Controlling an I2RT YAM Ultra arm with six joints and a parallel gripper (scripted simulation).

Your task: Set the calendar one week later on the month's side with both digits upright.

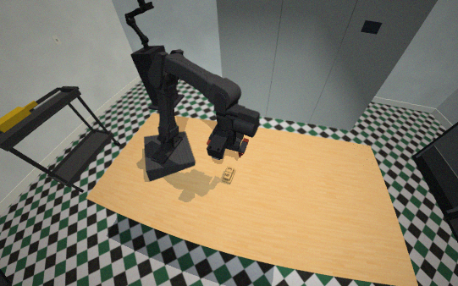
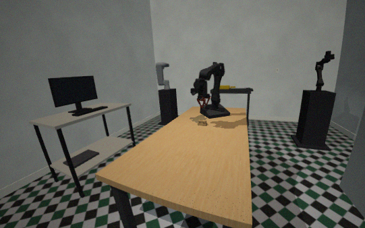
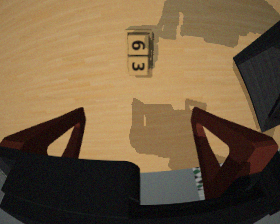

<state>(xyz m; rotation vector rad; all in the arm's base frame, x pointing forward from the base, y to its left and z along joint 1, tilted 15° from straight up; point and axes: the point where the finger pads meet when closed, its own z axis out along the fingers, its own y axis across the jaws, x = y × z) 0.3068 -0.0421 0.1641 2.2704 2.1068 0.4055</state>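
And here's the little calendar [image 1: 229, 174] [image 2: 202, 123] [image 3: 127, 59], on the table [image 1: 313, 190] [image 2: 195, 152] [image 3: 41, 60], lower than the hand [image 1: 229, 152] [image 2: 204, 105] [image 3: 138, 113] and out beyond its fingertips, well apart from them. Two cubes sit side by side: the nearer cube [image 3: 138, 65] shows a 3, the farther cube [image 3: 138, 45] a 6 or 9, I can't tell which. Fingers wide apart, folks, nothing between them! Off to the hand's side, there's the arm's dark base [image 1: 150, 173] [image 2: 210, 115] [image 3: 258, 92].

Top high over the table [image 1: 305, 190] [image 2: 195, 152], exterior lower from its far end, wrist close above.
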